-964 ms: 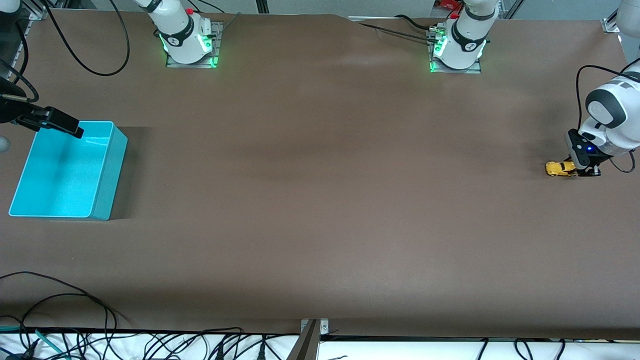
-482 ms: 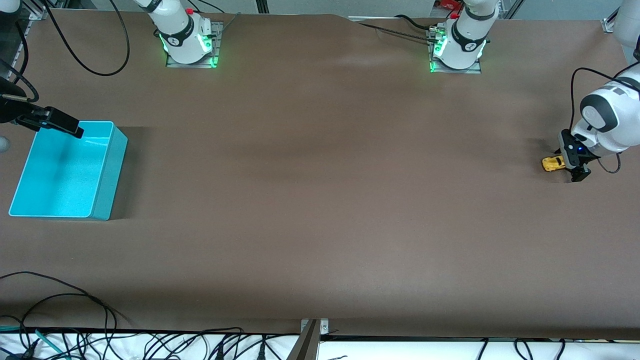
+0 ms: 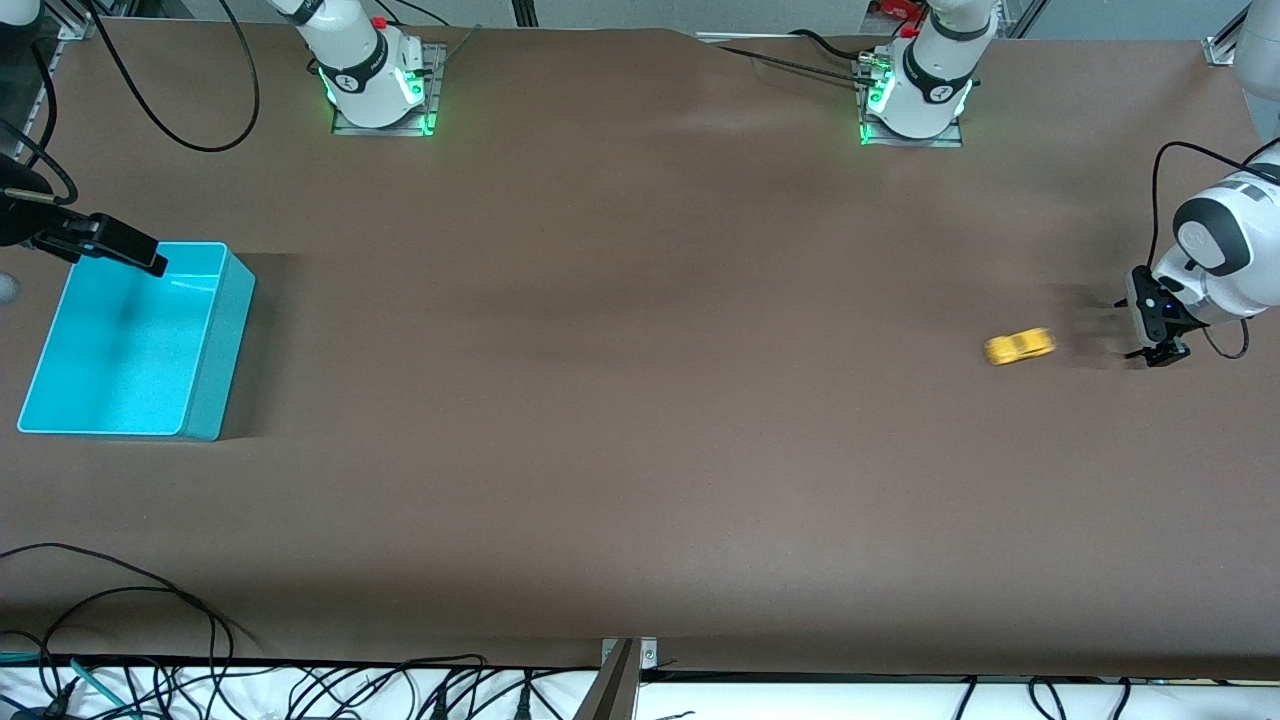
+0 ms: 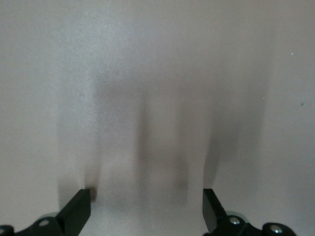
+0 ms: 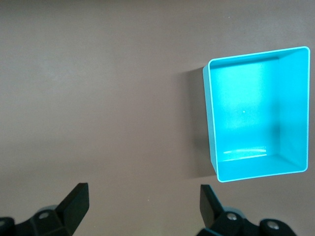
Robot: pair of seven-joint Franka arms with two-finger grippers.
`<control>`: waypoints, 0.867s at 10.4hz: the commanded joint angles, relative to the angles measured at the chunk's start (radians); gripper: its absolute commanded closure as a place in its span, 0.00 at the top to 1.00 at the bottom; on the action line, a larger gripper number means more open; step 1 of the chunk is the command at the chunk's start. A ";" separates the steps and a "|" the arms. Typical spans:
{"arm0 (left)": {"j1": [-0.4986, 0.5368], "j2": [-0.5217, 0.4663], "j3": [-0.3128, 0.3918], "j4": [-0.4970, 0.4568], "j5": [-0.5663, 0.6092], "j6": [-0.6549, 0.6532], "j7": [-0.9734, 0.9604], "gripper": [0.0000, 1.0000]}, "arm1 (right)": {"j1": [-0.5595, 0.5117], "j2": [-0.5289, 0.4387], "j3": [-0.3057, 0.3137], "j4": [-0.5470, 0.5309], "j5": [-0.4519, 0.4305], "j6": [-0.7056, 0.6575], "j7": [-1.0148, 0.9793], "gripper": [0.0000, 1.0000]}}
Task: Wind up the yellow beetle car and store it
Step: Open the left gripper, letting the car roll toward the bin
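Note:
The yellow beetle car [image 3: 1018, 347] is on the brown table, blurred, free of both grippers, a short way from the left gripper toward the right arm's end. My left gripper [image 3: 1148, 330] is open and empty low over the table at the left arm's end; its wrist view [image 4: 146, 204] shows only bare table between the fingers. My right gripper [image 3: 140, 255] is open and empty, up in the air over the edge of the turquoise bin [image 3: 215, 350]. The right wrist view [image 5: 144, 196] shows the empty bin [image 5: 210, 123] off to one side. The car is out of both wrist views.
Cables [image 3: 150, 620] lie along the table's edge nearest the front camera. The arm bases [image 3: 375, 85] stand at the edge farthest from it. A wide stretch of brown table [image 3: 640, 350] lies between the car and the bin.
The left gripper held the car on the table, then opened. The car has rolled away toward the right arm's end. The right arm has not moved.

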 commanded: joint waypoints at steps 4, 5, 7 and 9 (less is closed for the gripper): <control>0.001 -0.019 -0.035 0.040 0.003 -0.054 0.028 1.00 | -0.001 -0.002 0.002 0.015 -0.011 -0.014 -0.003 1.00; 0.001 -0.019 -0.035 0.040 0.003 -0.054 0.028 1.00 | -0.001 -0.002 0.002 0.015 -0.011 -0.014 -0.003 1.00; 0.001 -0.026 -0.035 0.046 0.003 -0.055 0.028 1.00 | -0.001 -0.002 0.002 0.015 -0.011 -0.014 -0.003 1.00; 0.001 -0.030 -0.036 0.046 0.003 -0.055 0.028 1.00 | -0.001 -0.002 0.002 0.015 -0.011 -0.014 -0.003 1.00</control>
